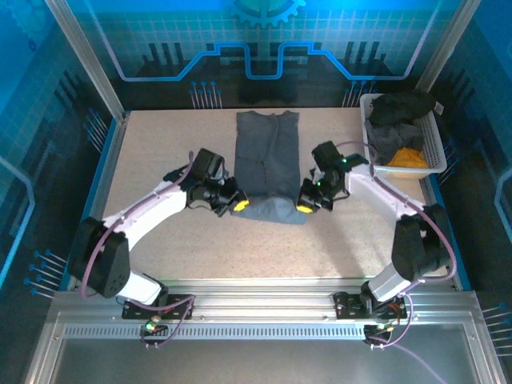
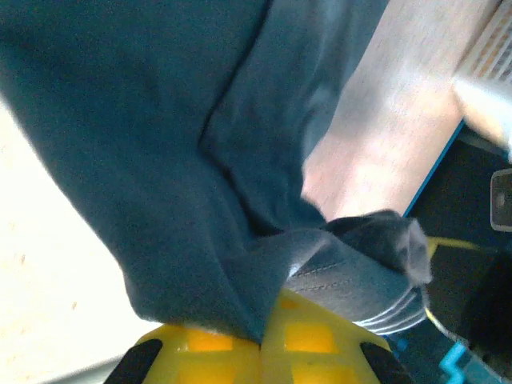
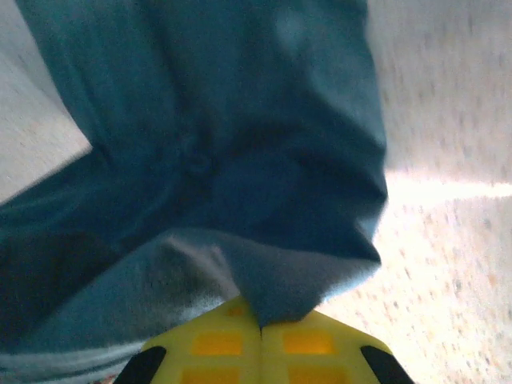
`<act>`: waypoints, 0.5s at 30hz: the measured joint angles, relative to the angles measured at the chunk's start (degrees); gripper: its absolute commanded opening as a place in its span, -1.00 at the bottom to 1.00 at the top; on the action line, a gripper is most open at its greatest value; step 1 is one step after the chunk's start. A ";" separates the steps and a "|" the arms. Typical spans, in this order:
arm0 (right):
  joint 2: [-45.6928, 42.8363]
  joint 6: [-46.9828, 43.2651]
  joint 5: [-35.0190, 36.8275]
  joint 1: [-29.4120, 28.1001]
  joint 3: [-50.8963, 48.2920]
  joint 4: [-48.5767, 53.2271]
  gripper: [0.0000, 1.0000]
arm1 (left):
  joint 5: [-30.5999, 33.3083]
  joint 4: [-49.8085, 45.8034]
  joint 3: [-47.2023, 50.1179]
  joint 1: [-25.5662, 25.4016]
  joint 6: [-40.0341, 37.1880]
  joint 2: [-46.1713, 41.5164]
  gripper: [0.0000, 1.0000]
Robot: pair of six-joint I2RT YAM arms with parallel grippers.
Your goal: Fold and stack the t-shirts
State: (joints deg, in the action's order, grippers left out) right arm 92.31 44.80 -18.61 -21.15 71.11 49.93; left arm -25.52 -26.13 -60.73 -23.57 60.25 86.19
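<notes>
Broadly, the speckled beige bench [image 1: 160, 160] carries everything, and the two arms reach in from its near edge: the left arm [image 1: 152, 212] slants toward the middle from the near left corner, the right arm [image 1: 384, 200] from the near right corner. Between them the slate-grey t-shirt [image 1: 268, 160] lies on the middle of the bench as a narrow lengthwise strip, its collar toward the far edge and its hem toward the near edge, where the cloth spreads a little wider. At the far right corner stands a white lattice basket [image 1: 438, 144], well apart from the spread shirt; inside it a black shirt [image 1: 404, 108] is heaped at the far end, a lighter grey shirt [image 1: 388, 140] sits below it, and an orange-yellow shirt [image 1: 408, 158] shows at the near end. The left gripper [image 1: 238, 204] sits at the left corner of the hem and the right gripper [image 1: 306, 206] at the right corner. On the left wrist camera the left gripper [image 2: 260, 348] has its yellow fingertips [image 2: 320, 344] pressed together with a fold of the grey cloth pinched in the seam, and a bunched piece with a stitched edge lies just beside them. On the right wrist camera the right gripper [image 3: 260, 328] is likewise clamped on a tuck of the same shirt, the cloth draping away over the bench.
</notes>
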 measured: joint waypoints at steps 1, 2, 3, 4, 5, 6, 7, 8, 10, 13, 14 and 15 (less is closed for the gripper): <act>2.14 -0.33 0.13 0.63 2.67 -0.09 -1.00 | 0.22 1.38 -1.44 0.98 0.11 2.03 -1.00; 4.61 -0.70 0.15 1.25 5.60 0.00 -1.00 | 0.37 2.58 -2.84 1.95 0.26 4.15 -1.00; 7.48 -1.14 0.17 1.92 8.94 -0.07 -1.00 | 0.46 3.67 -4.44 2.91 0.35 6.49 -1.00; 9.49 -1.42 0.17 2.36 11.26 -0.13 -1.00 | 0.52 4.85 -5.70 3.63 0.50 8.50 -1.00; 12.00 -1.77 0.33 2.89 14.01 -0.07 -1.00 | 0.66 5.79 -7.02 4.35 0.63 10.54 -1.00; 14.71 -2.16 0.44 3.30 17.05 0.22 -1.00 | 0.68 6.38 -8.37 4.94 0.79 12.52 -1.00; 16.90 -2.47 0.57 3.61 19.54 0.44 -1.00 | 0.66 7.06 -9.73 5.46 0.90 14.38 -1.00; 19.32 -2.78 0.61 3.89 22.14 0.39 -1.00 | 0.66 7.61 -11.17 5.97 0.90 16.28 -1.00; 23.39 -3.08 0.63 4.31 26.25 0.50 -1.00 | 0.68 8.59 -13.90 6.73 0.90 19.76 -1.00; 28.74 -3.30 1.14 4.74 31.12 0.90 -1.00 | 0.66 9.99 -16.81 7.74 0.94 23.69 -1.00; 30.10 -3.30 1.25 4.87 32.26 0.96 -1.00 | 0.66 10.25 -17.70 8.07 0.96 24.87 -0.96; 31.43 -3.30 1.25 5.01 33.22 1.07 -1.00 | 0.63 10.45 -18.69 8.28 0.96 26.01 -0.89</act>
State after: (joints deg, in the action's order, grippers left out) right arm 123.74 41.50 -17.37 -16.14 104.33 51.00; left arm -24.88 -15.68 -79.42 -15.29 61.21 112.20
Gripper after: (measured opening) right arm 0.047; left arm 0.054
